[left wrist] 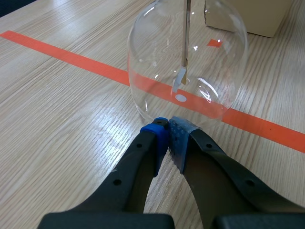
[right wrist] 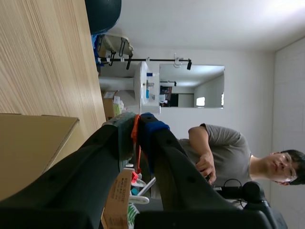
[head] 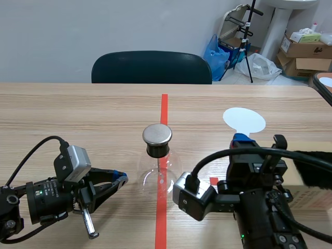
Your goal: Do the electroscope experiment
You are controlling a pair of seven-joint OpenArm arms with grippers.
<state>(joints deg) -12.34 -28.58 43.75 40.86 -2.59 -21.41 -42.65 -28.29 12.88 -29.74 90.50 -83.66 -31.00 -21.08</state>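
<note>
Glass forms the round electroscope flask point(head: 158, 175), which is set on the orange-red tape line point(head: 164, 106) at the middle of the wooden table point(head: 78, 114) and is topped by a black stopper point(head: 157, 150) and a flat metal disc point(head: 157, 134). The left gripper point(left wrist: 167, 123) is closed on nothing, its blue pads pressed together just beside the flask's base. The right gripper point(right wrist: 138, 119) is clamped on the stem of a round white paddle point(right wrist: 137, 143), beside a cardboard box point(right wrist: 33, 143).
</note>
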